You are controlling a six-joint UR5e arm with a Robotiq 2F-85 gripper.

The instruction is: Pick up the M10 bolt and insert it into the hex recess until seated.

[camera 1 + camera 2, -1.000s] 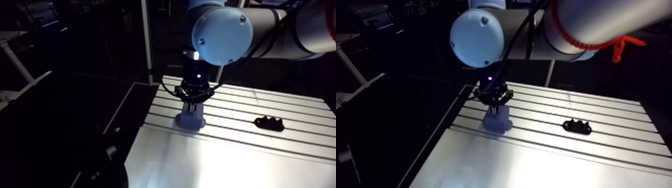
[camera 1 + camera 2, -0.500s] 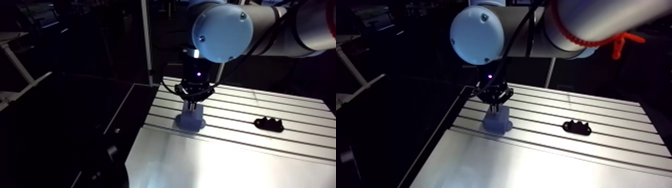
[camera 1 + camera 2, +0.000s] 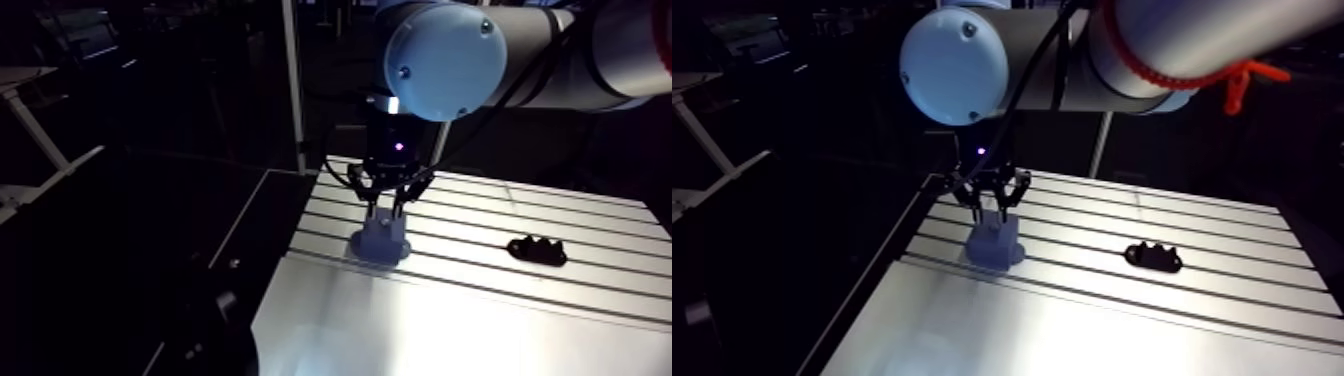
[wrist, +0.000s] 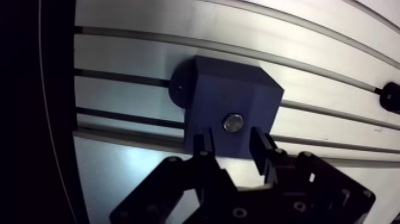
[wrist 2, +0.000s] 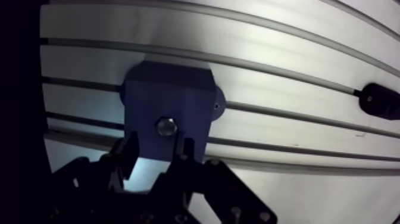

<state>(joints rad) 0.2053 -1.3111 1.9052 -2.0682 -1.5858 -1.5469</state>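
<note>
Wrist view gives me the clearest read: the pincer is open, its two fingers spread apart with nothing between them, hanging just above the dark blue block. The M10 bolt sits in the block's upper face with only its shiny metal end showing. It lies just ahead of the gap between the fingers and is touched by neither. I cannot tell whether it is fully down. The block stands on the slotted worktop, across two of its grooves, with a rounded ear sticking out on each of two opposite sides. Well apart from it, along the same grooves, lies a small black part. From the arm view I see the pincer straight over the block, near the worktop's edge, fingers pointing down.
</note>
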